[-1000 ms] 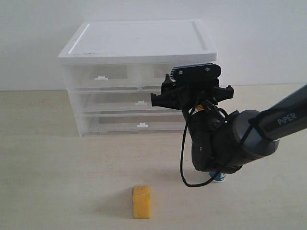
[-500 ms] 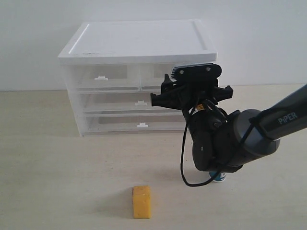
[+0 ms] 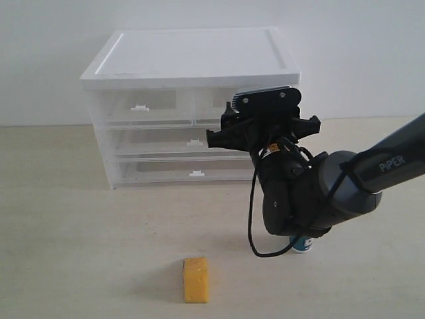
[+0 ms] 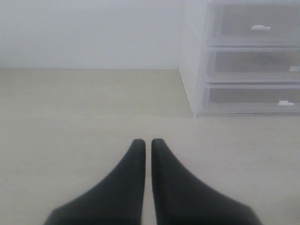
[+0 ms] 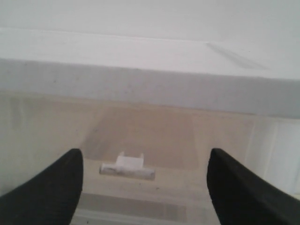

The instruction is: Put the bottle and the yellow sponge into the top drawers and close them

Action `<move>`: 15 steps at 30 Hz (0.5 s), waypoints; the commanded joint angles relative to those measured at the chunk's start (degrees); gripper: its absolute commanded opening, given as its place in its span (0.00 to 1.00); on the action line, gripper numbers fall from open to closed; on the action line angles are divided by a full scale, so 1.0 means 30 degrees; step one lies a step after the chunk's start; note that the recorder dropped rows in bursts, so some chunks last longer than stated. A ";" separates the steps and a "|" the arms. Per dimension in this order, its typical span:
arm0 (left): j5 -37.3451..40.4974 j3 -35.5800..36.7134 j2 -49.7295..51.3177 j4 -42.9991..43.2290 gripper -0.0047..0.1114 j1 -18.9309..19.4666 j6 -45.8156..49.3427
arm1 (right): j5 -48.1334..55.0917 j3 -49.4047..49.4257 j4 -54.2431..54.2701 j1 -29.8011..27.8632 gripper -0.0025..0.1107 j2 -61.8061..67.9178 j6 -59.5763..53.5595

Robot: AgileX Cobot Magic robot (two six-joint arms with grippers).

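Bottle (image 3: 304, 245) on desk (image 3: 73, 232), right side, mostly hidden behind right arm (image 3: 319, 193). Yellow sponge (image 3: 196, 280) near centre. Top drawers (image 3: 143, 108) shut. Right tool (image 5: 143, 161) wide open, empty, facing drawer handle (image 5: 127, 167). Left tool (image 4: 146, 143) closed, empty.

The left claw (image 4: 148, 143) hangs over the table (image 4: 70, 108), its dark fingers (image 4: 133, 173) closed to a thin slit. Near the table's wall edge, the cabinet (image 4: 191, 56) shows two top drawers (image 4: 234, 23) above two lower drawers (image 4: 243, 65), all shut, with white handles (image 4: 260, 28).
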 commanded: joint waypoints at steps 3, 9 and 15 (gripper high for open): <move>-0.0068 0.0068 -0.0049 0.0030 0.08 0.0033 -0.0160 | 0.0065 -0.0971 -0.0023 -0.0259 0.62 0.0716 -0.0185; -0.0068 0.0068 -0.0049 0.0030 0.08 0.0033 -0.0160 | 0.0493 -0.0971 -0.0023 -0.0259 0.37 0.0716 -0.0185; -0.0102 0.0068 -0.0049 0.0030 0.08 0.0033 -0.0160 | 0.1112 -0.0902 0.0138 -0.0213 0.02 0.0716 -0.0146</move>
